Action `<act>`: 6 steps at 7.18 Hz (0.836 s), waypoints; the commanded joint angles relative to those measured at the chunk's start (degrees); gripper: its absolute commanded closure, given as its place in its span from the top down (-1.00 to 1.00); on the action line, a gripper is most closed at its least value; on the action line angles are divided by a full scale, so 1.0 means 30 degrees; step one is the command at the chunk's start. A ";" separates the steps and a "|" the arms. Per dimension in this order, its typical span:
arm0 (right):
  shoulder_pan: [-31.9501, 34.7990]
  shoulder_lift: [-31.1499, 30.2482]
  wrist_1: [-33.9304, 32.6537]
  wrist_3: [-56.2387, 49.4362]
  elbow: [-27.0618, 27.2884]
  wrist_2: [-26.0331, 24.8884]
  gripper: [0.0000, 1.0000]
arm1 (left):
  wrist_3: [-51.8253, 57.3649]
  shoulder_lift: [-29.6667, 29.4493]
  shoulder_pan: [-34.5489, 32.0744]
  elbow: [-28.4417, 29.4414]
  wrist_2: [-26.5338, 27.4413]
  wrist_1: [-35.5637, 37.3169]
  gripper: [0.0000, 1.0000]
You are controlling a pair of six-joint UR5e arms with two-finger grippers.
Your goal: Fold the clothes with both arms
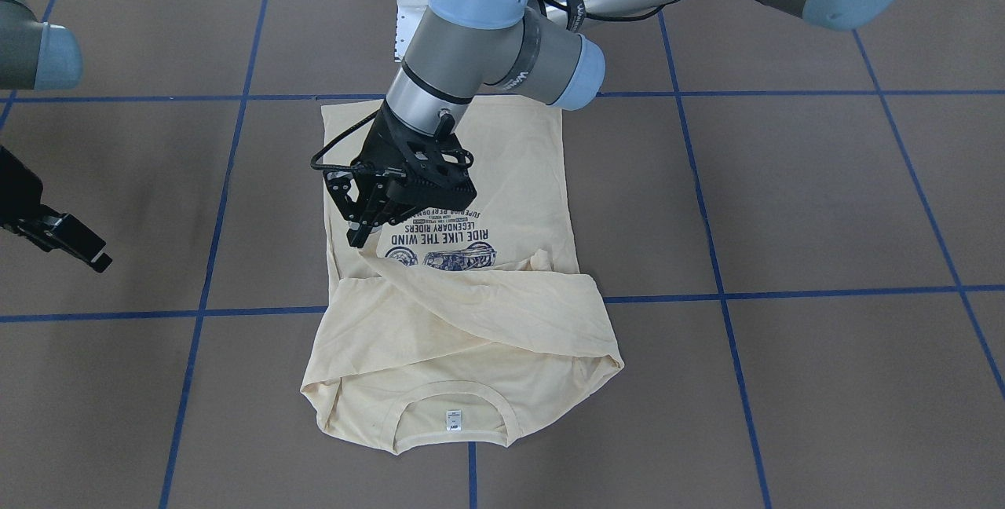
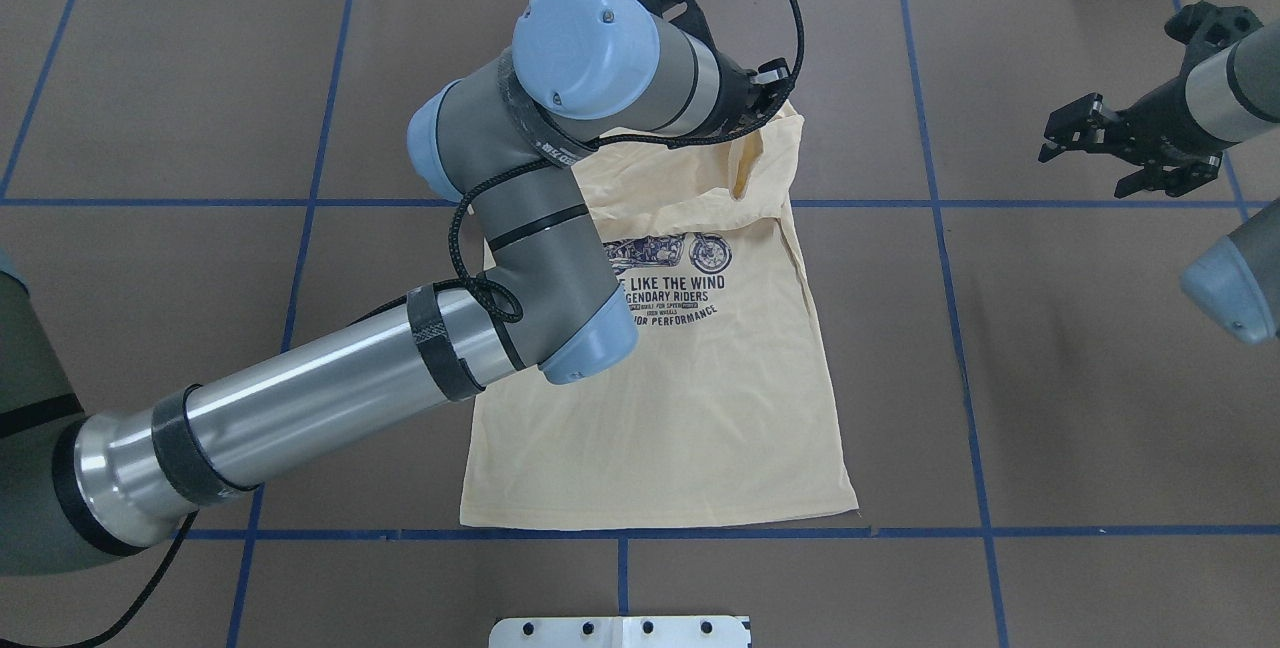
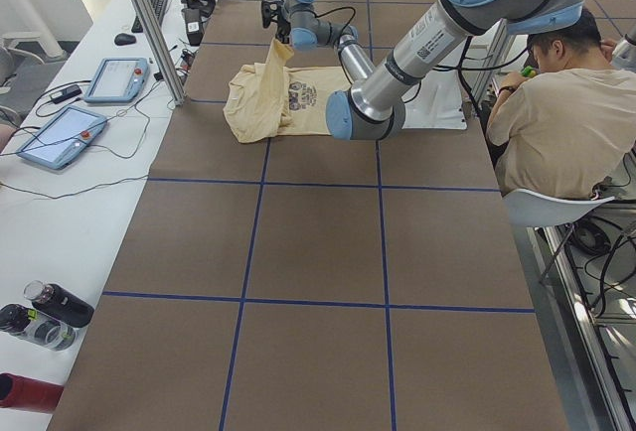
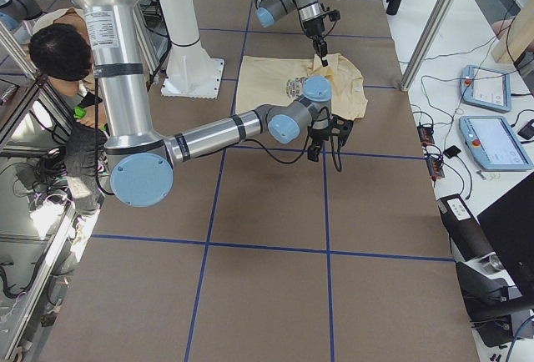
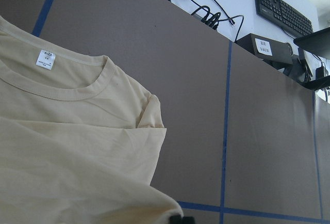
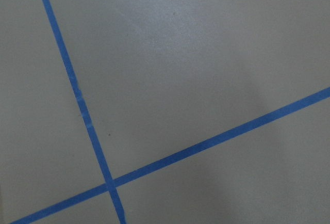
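You see the left gripper (image 1: 359,240), jaws pinching a soft fold of the thin cream T-shirt (image 1: 471,336); the right gripper (image 2: 1085,156) has its jaws spread.

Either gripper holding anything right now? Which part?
Left gripper pinches the T-shirt by a lifted fold, likely a sleeve end. Right gripper is open and holds nothing.

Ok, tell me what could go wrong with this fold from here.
1. The left gripper pinches only a small bit of the T-shirt and holds it lifted; the thin fabric could slip out mid-fold.
2. The right gripper hangs open well off to the side, so nothing pins the shirt; a pull may drag it askew.
3. The folded part near the collar is rumpled and could bunch further.
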 commanded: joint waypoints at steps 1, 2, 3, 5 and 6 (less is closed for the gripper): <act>0.0025 -0.0023 0.0000 0.0081 0.0185 0.0141 0.99 | -0.1085 -0.0100 0.0257 0.0159 0.0183 -0.0399 0.16; -0.0033 -0.0110 0.0203 0.0314 0.0359 0.0229 0.99 | -0.1120 -0.0071 0.0228 0.0014 0.0096 -0.0459 0.87; -0.0120 -0.0169 0.0234 0.0374 0.0883 0.0665 0.99 | -0.1294 -0.0013 0.0141 -0.0481 -0.0020 -0.0401 0.89; -0.2272 -0.0112 0.0294 0.4387 0.2342 0.1026 1.00 | -0.1151 0.2052 -0.0471 -0.3310 -0.1153 -0.0225 0.89; -0.4783 0.0063 0.0264 0.7927 0.3571 -0.1532 0.99 | -0.0830 0.4156 -0.1259 -0.5445 -0.2556 -0.0254 0.88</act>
